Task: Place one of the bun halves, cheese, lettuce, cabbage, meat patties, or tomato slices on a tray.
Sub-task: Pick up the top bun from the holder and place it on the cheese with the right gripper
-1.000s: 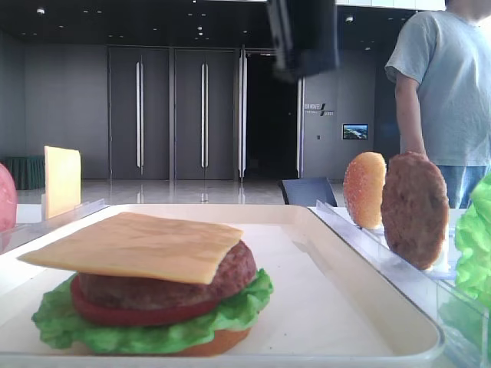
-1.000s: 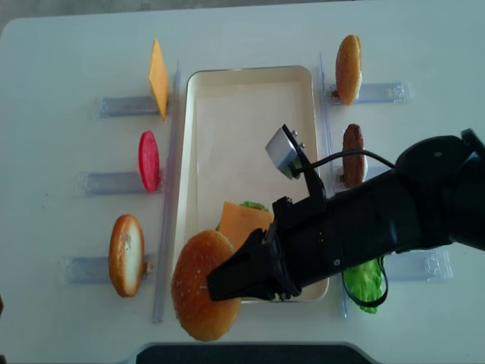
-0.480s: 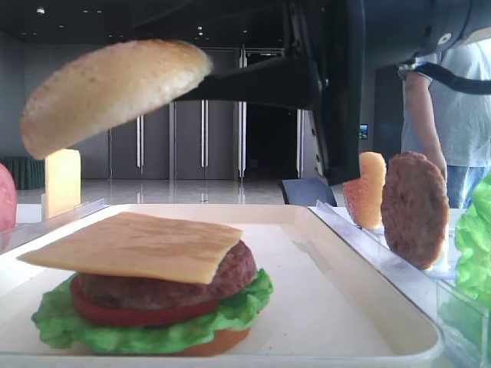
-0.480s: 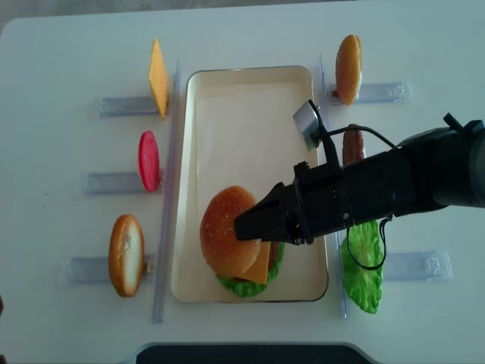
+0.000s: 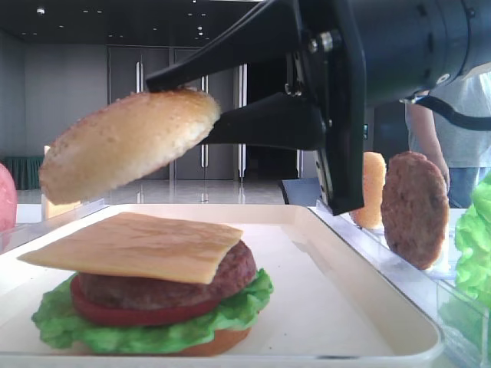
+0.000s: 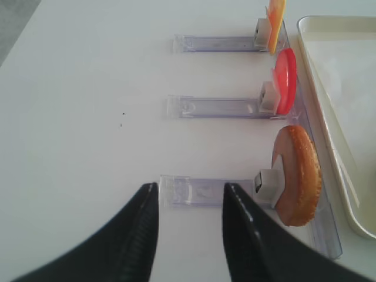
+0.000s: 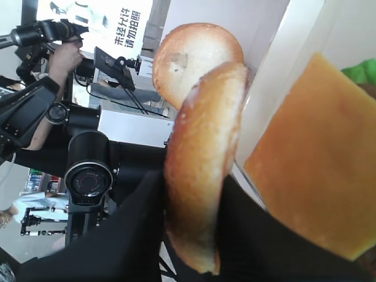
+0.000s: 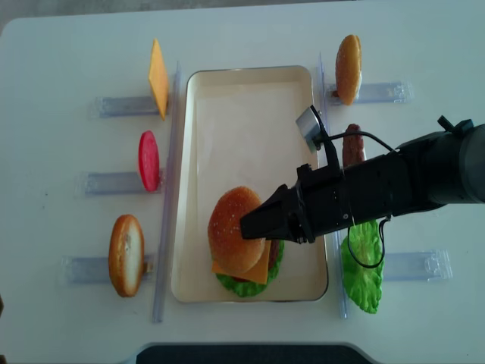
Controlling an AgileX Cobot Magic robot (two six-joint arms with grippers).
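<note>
Right gripper (image 8: 250, 226) fingers pinch the domed golden-tan sesame bun top (image 5: 126, 143) above the yellow cheese slice (image 5: 138, 245); its underside is visible. Left fingers (image 6: 141, 235) narrow, empty.

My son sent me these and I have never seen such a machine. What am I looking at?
It is a two-armed robot building a toy burger. The overhead picture shows a white table with a cream tray; the low picture looks across that tray. Two more come from cameras on the wrists. The right gripper is shut on a sesame bun top, held tilted above the stack: cheese, patty, tomato and lettuce. The left gripper is partly open, holds nothing, and hangs over clear racks with spare pieces.
</note>
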